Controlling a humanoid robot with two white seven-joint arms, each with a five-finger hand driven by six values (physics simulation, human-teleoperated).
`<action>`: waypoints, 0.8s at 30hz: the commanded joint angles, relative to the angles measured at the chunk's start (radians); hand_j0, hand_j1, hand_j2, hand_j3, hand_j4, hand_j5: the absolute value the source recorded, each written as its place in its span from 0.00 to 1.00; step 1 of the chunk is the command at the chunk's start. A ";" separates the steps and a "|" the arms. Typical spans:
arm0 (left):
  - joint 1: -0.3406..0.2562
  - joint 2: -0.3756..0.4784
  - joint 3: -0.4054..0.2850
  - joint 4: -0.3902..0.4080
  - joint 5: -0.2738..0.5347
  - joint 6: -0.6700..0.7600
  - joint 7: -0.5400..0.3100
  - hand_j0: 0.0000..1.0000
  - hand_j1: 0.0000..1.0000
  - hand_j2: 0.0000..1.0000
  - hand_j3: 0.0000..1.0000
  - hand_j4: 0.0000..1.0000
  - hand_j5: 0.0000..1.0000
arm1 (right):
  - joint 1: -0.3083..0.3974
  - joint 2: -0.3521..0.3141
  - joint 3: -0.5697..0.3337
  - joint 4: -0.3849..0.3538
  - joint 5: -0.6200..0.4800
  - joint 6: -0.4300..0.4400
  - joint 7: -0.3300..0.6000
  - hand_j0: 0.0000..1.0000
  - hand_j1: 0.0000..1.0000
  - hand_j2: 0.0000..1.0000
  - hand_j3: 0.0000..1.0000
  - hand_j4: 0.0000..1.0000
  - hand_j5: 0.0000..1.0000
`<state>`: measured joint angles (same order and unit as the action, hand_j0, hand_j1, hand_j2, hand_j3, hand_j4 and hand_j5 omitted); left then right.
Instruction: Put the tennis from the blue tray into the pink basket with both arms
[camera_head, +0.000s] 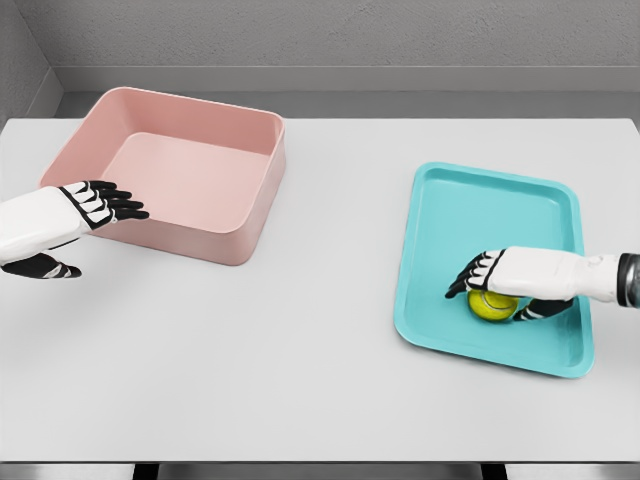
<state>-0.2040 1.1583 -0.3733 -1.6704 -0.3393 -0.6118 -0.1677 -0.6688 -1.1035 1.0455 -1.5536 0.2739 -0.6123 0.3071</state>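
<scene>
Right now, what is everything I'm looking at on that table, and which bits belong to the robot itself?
table: one, light grey, fills most of the view
pink basket: one, pink, open-topped and holding nothing, at the far left of the table
blue tray: one, turquoise blue, shallow, at the right side of the table
tennis ball: one, yellow-green, in the near part of the tray, under the right hand
left hand: one, white with black fingers, spread and holding nothing, at the basket's near left corner
right hand: one, white with black fingers, reaching in from the right, curled over the ball
</scene>
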 joint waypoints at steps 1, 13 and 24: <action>0.000 0.001 0.001 0.000 0.006 0.001 0.000 1.00 1.00 1.00 1.00 1.00 1.00 | 0.000 0.002 -0.001 0.001 -0.001 0.001 0.000 0.80 0.80 0.80 0.80 0.80 0.80; 0.000 0.001 0.001 0.000 0.006 0.001 0.000 1.00 1.00 1.00 1.00 1.00 1.00 | 0.002 0.002 -0.002 0.003 0.013 0.001 0.000 0.64 0.64 0.64 0.64 0.64 0.64; 0.000 0.001 0.002 -0.002 0.008 0.001 0.000 1.00 1.00 1.00 1.00 1.00 1.00 | 0.000 -0.004 -0.033 0.003 0.004 0.001 0.000 0.53 0.53 0.53 0.53 0.53 0.53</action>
<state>-0.2055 1.1582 -0.3721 -1.6718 -0.3380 -0.6118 -0.1677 -0.6688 -1.1046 1.0232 -1.5492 0.2876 -0.6124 0.3064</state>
